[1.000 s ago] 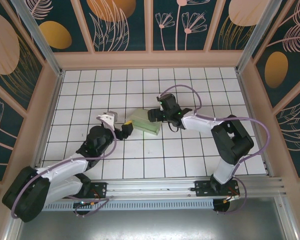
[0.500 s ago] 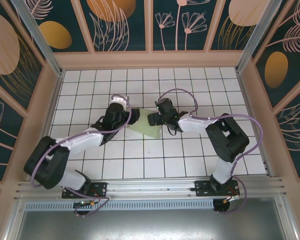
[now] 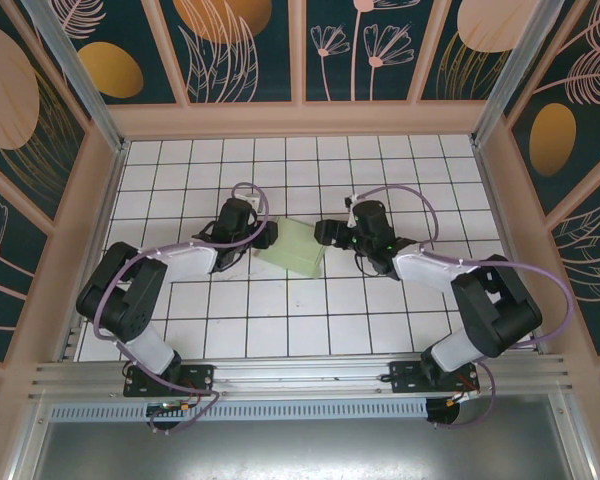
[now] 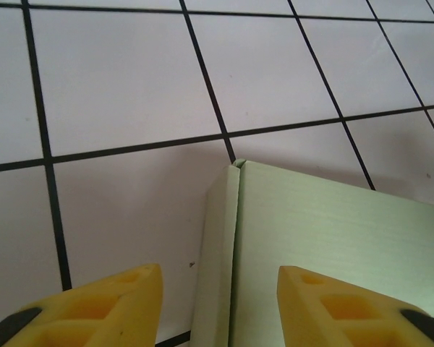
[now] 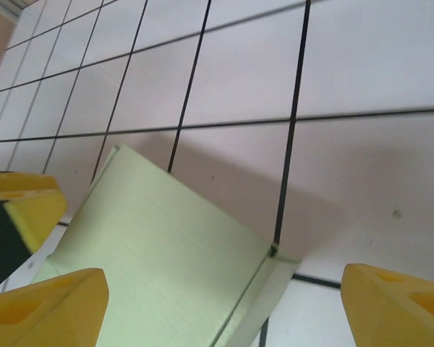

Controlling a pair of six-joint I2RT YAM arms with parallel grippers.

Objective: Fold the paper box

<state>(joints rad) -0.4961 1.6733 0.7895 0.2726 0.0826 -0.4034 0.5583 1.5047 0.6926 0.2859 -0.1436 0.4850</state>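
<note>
One paper box (image 3: 294, 246), flat between left hand (image 3: 265, 237), right hand (image 3: 325, 233)

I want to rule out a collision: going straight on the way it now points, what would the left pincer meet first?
Most likely the pale mint-green flat card box: its side edge lies just ahead of the left pincer, between the open jaws, though depth is unclear.

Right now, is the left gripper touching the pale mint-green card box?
Cannot tell: left wrist view shows left gripper straddling the box edge, contact unclear.

White-and-black arms (image 3: 175, 260), looping purple cables (image 3: 392, 189), yellow gripper fingers (image 4: 94, 303)
</note>
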